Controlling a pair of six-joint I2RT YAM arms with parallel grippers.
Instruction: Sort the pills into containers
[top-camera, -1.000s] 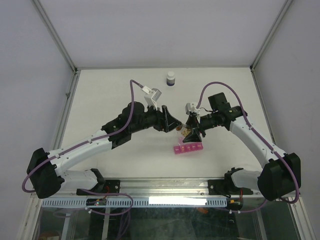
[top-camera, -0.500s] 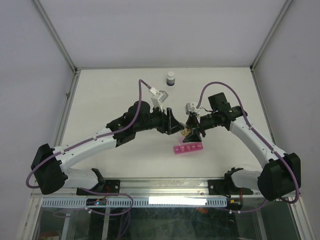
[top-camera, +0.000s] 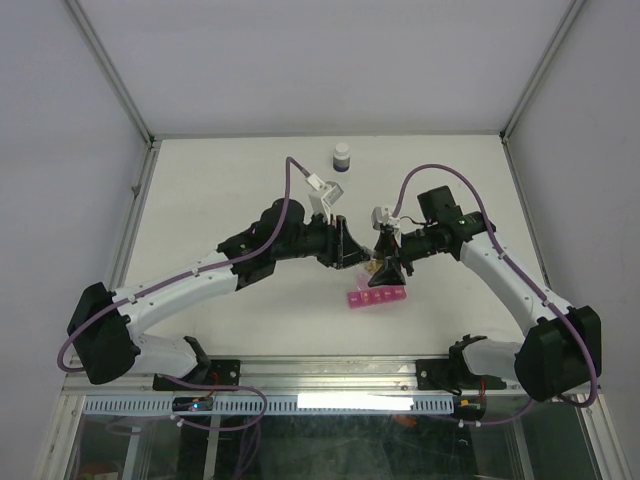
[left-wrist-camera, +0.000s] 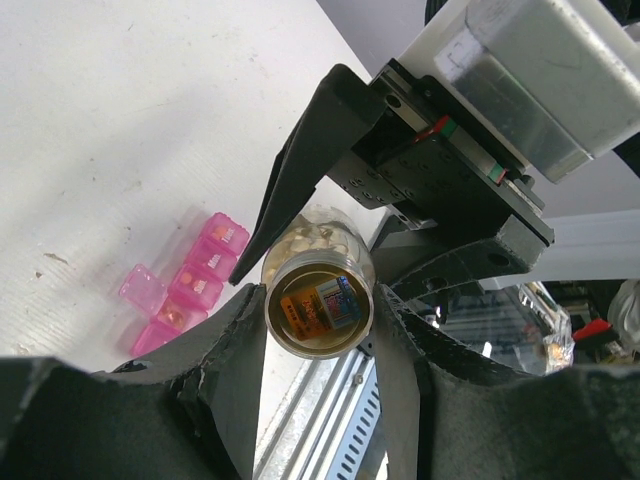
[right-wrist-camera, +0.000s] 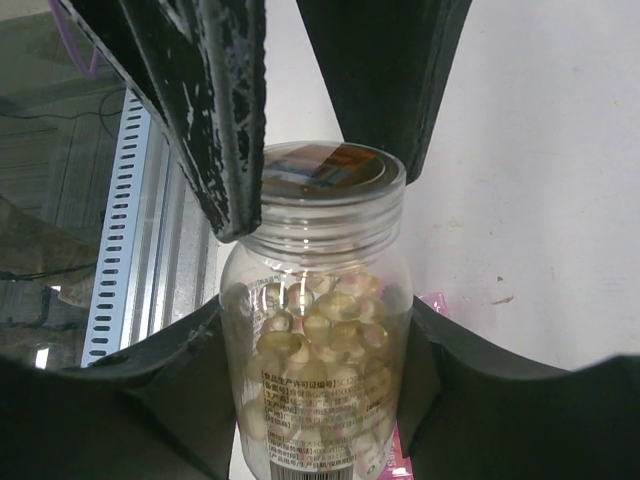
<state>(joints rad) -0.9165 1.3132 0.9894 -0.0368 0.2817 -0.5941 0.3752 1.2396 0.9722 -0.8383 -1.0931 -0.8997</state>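
Sorting looks barely begun: pills (right-wrist-camera: 318, 315) mostly in bottle (right-wrist-camera: 322, 245), clamped by right gripper (top-camera: 384, 267). Left gripper (top-camera: 352, 254) brackets its top, grip unclear. Organiser (left-wrist-camera: 186, 284) lies nearby.

Pills (right-wrist-camera: 320, 325) in clear bottle (right-wrist-camera: 325, 235), near pink organiser (left-wrist-camera: 188, 286)

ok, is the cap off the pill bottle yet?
No: in the right wrist view the cap sits on the bottle neck, with the fingers of the left gripper on either side of it.
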